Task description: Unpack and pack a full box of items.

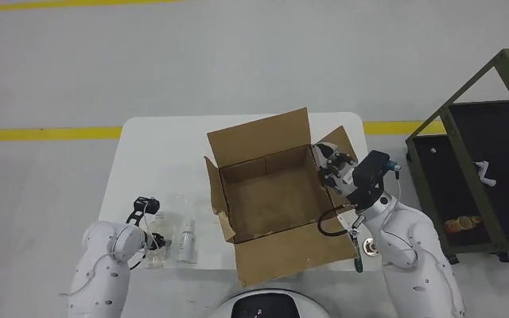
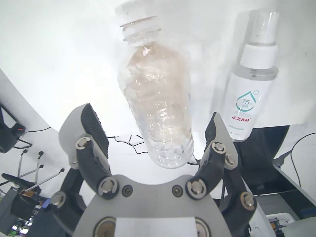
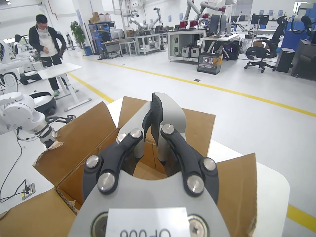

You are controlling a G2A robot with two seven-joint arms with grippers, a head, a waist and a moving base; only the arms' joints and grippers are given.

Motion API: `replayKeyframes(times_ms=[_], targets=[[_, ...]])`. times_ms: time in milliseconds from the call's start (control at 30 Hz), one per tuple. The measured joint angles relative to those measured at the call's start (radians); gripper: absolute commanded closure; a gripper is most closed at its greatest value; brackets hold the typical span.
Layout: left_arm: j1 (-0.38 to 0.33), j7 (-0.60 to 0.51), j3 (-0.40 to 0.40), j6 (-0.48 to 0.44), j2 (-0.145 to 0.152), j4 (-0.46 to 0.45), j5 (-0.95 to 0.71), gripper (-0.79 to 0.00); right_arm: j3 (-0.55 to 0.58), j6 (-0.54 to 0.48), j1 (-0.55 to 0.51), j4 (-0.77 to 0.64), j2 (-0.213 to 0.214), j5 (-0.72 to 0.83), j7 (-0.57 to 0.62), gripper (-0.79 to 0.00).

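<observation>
Water bottle (image 2: pixel 158 99): clear ribbed plastic with a white cap. It lies on its side on the white table (image 1: pixel 159 159), left of the cardboard box (image 1: pixel 266 168). How full it is cannot be told.
Left gripper (image 2: pixel 151 110): fingers spread and straddling the bottle's lower body. A gap shows at each pad, so there is no contact.
Spray bottle (image 2: pixel 246 94): lies just beside the water bottle, roughly parallel to it, on the side nearer the box and outside the gripper's span.
Right gripper (image 3: pixel 154 99): fingers pressed together with nothing between them, poised over the right-hand wall of the box.
Box state: flaps open; the interior appears empty from above.
Step in hand (judged): taking up the water bottle to pack it into the box.
Handling (judged): light, thin-walled and smooth. It dents under a hard clamp, can slip from a weak one, and rolls freely on the table.
Grip point (judged): across the ribbed mid-body, where the wall is stiffest. Avoid the neck and the cap.
Risk (judged): the finger next to the spray bottle may nudge it as the fingers close.
</observation>
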Motion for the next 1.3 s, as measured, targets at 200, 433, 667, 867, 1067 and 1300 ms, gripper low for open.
replayKeyframes(times_ms=[200,433,667,867,1067,1300], targets=[[0.007,0.032,-0.001,-0.011,0.007,0.017,-0.008,-0.785,-0.008,0.006,0.007,0.007,0.004,0.003,-0.001,0.0],[0.021,0.048,0.005,-0.021,0.015,0.024,-0.024,-0.785,-0.016,0.016,0.007,0.012,0.01,0.003,-0.004,0.0],[0.014,0.039,0.012,-0.013,0.021,0.047,-0.065,-0.751,-0.014,0.025,0.003,0.008,0.015,0.005,-0.005,0.0],[0.008,0.051,0.026,-0.009,0.027,0.066,-0.066,-0.646,-0.015,0.03,0.004,0.008,0.02,0.007,-0.004,0.0],[0.003,0.062,0.037,-0.001,0.032,0.082,-0.069,-0.486,-0.018,0.031,0.007,0.011,0.024,0.013,-0.002,0.0],[0.001,0.066,0.047,0.003,0.039,0.086,-0.076,-0.018,-0.024,0.036,0.01,0.018,0.029,0.016,-0.005,0.0]])
